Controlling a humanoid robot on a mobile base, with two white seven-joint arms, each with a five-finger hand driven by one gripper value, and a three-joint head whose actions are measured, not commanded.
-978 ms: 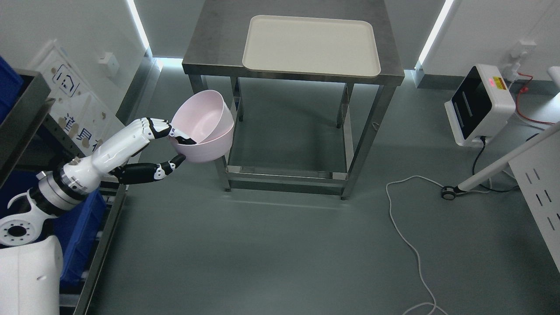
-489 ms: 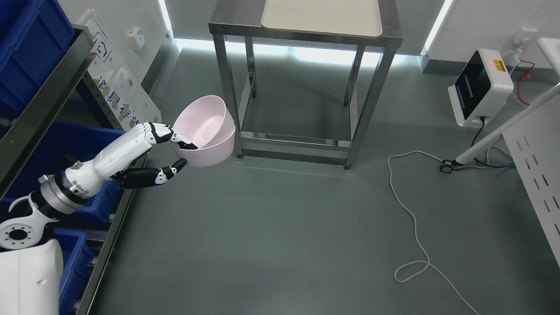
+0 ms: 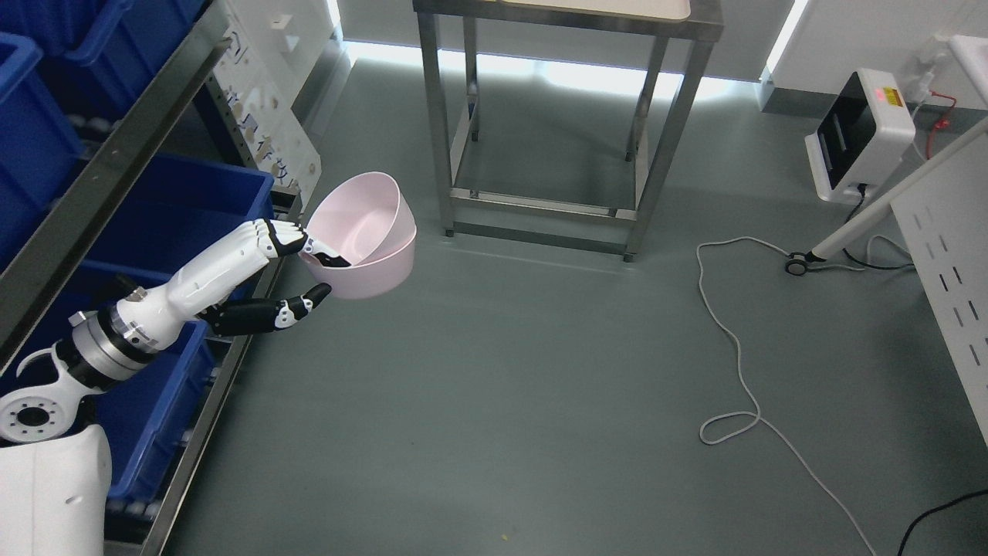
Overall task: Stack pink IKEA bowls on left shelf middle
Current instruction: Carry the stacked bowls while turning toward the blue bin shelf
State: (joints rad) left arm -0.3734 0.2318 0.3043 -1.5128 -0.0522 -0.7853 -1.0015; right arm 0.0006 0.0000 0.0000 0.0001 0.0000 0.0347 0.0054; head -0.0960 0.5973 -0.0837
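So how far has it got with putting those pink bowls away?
Picked up: the left hand grips two nested pink bowls at the rim, held above the floor. In hand: carrying them beside the shelf rack of blue bins. Left: setting them on the shelf.

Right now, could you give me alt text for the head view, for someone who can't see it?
A white robot hand on the left arm grips the rim of two nested pink bowls, held in the air above a grey floor. Beside it on the left stands a metal shelf with blue bins; a steel table stands behind, and a cable trails across the floor.
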